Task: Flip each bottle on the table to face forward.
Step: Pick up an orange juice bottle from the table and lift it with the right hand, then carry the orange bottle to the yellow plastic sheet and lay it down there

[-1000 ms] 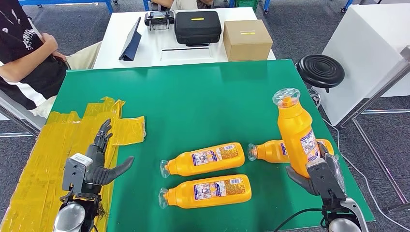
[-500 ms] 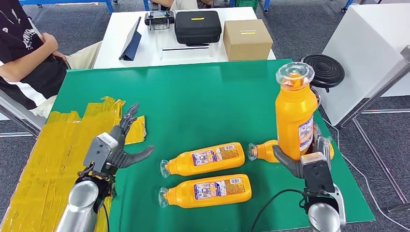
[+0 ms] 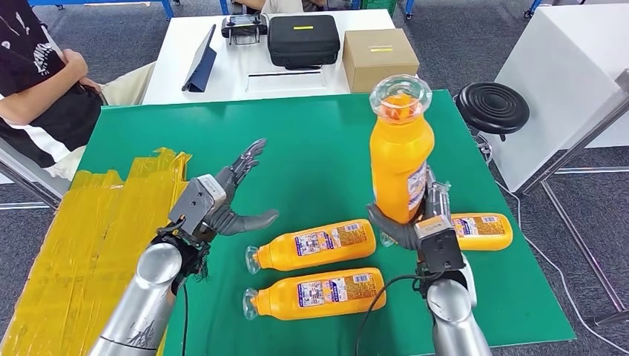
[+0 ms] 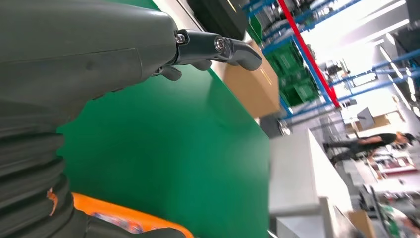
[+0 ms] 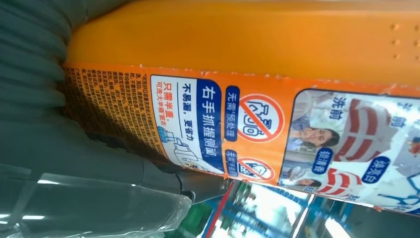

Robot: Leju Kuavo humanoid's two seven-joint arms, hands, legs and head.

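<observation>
Four orange bottles, head view: the right hand has its fingers clamped on an upright bottle raised above the green tabletop; three lie beside. The left hand has its fingers apart over bare green. Right wrist view: the label faces the camera.

Cardboard box beside black case

Left hand raised (fingers spread); right hand gripping.

Green table carries three lying orange bottles and yellow tape.
</observation>
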